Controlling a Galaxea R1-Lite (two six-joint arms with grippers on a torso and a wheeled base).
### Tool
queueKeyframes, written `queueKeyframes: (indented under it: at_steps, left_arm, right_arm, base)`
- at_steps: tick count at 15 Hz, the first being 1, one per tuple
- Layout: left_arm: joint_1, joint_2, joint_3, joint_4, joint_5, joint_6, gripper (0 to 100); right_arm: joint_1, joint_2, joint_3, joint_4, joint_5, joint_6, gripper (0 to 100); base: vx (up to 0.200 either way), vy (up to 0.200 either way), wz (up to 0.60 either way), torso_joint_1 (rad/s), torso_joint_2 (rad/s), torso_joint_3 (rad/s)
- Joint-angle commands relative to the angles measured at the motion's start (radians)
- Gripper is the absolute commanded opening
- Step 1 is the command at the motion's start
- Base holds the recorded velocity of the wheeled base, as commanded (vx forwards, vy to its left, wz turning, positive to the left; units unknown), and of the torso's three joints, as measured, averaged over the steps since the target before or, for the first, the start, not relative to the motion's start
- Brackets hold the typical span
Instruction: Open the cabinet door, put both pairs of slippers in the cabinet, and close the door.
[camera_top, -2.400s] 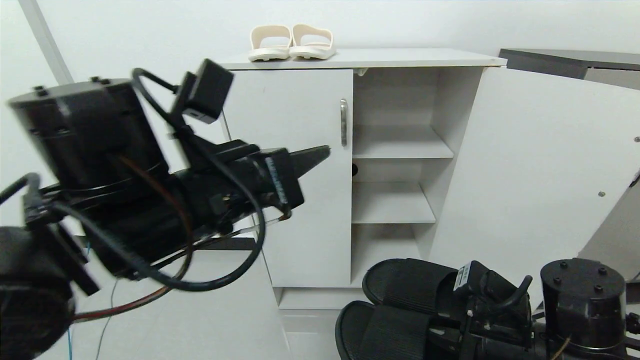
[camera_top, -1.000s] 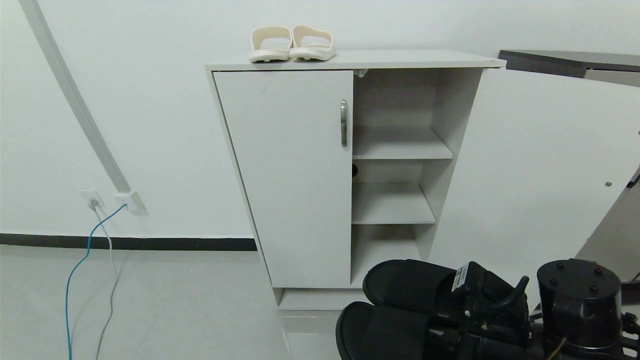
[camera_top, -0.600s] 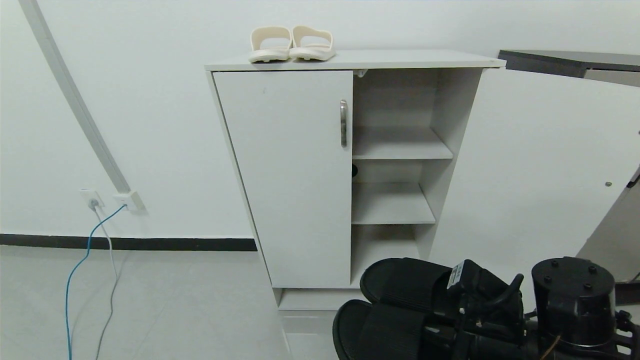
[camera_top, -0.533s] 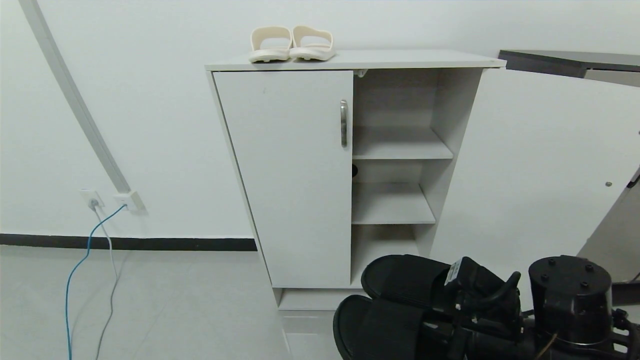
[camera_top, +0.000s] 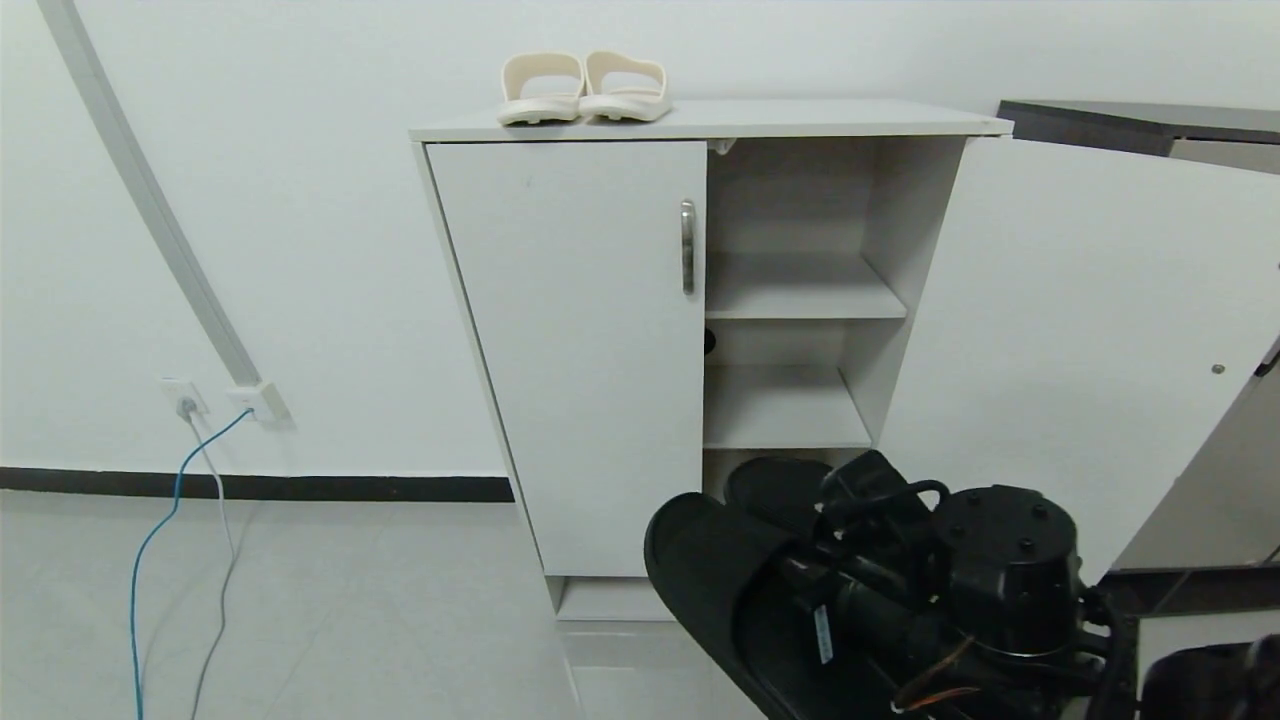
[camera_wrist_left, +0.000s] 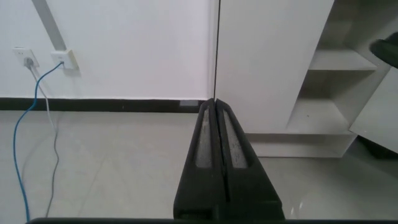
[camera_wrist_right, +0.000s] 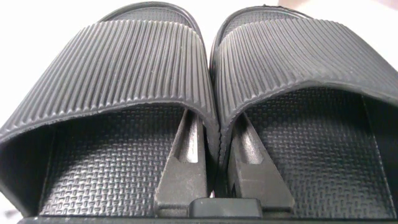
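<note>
While two cream slippers (camera_top: 583, 88) sit atop the cabinet (camera_top: 570, 350), right tool (camera_wrist_right: 216, 127) pinching two black slippers (camera_top: 700, 560), left tool (camera_wrist_left: 215, 107) pressed together.

Black right arm (camera_top: 1005, 560) with screw-studded joint and tapered fingers (camera_wrist_right: 183, 168)

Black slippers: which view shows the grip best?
Right wrist view: right gripper pinches the black slippers by adjoining sides, a finger inside each. Head view: partly behind the arm. Left wrist view: just an edge.
</note>
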Motion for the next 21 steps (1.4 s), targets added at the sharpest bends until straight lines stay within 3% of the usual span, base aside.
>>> queueKeyframes:
  at_steps: [1,7,9,15,21]
  left_arm:
    - [0.000,0.003,0.000,0.000,0.000,0.000,0]
    - [0.000,0.003,0.000,0.000,0.000,0.000,0]
    - [0.000,0.003,0.000,0.000,0.000,0.000,0]
    - [0.000,0.003,0.000,0.000,-0.002,0.000,0]
    - [0.000,0.003,0.000,-0.002,0.000,-0.003,0]
  right_arm:
    - [0.055,0.114,-0.083,-0.003,-0.078,0.041,0]
    - [0.092,0.319,-0.295,0.000,-0.460,0.093,0]
    - [0.089,0.361,-0.347,-0.001,-0.536,0.095,0]
    - [0.057,0.403,-0.370,-0.003,-0.567,0.101,0]
    - [0.026,0.431,-0.382,-0.012,-0.564,0.101,0]
  base:
    - [0.000,0.000,0.00,0.000,0.00,0.000]
    - [0.000,0.000,0.00,0.000,0.00,0.000]
    - [0.000,0.000,0.00,0.000,0.00,0.000]
    - [0.000,-0.200,0.00,0.003,0.00,0.006]
    - [0.000,0.000,0.00,0.000,0.00,0.000]
